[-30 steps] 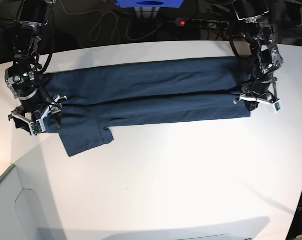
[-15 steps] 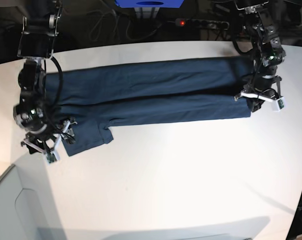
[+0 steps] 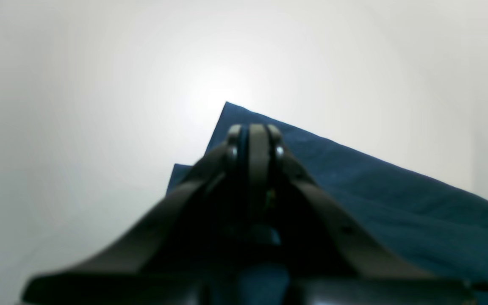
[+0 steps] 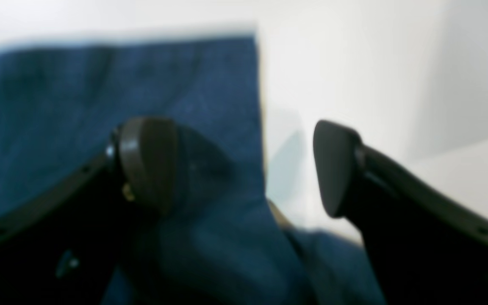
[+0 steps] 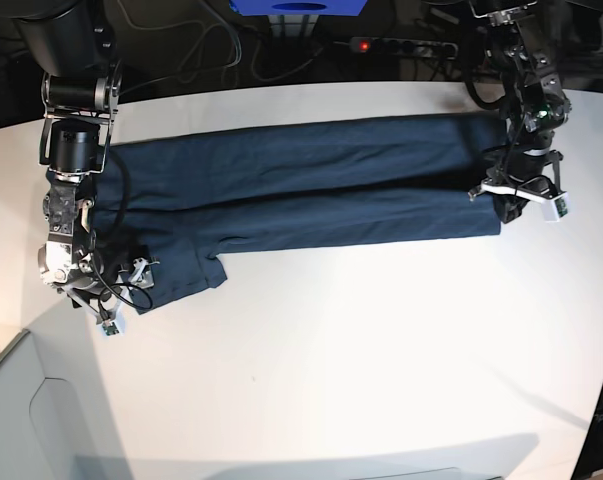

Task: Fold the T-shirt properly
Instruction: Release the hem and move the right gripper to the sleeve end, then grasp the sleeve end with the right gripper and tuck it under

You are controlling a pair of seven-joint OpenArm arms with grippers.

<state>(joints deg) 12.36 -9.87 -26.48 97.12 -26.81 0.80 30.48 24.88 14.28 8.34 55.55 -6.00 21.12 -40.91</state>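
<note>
The navy T-shirt lies folded into a long band across the white table. One sleeve sticks out at its front left. My right gripper is open at the sleeve's outer edge. In the right wrist view one finger is over the cloth and the other over bare table. My left gripper is at the shirt's right end. In the left wrist view its tips are pressed together with a thin navy strip between them, above the cloth corner.
A grey bin stands at the table's front left corner. A power strip with a red light, cables and a blue object lie behind the table's back edge. The table's rounded edge is far from both arms.
The arm on the left of the base view moved forward along the shirt's left end, down to the protruding sleeve. The arm on the right stayed at the shirt's right end.
</note>
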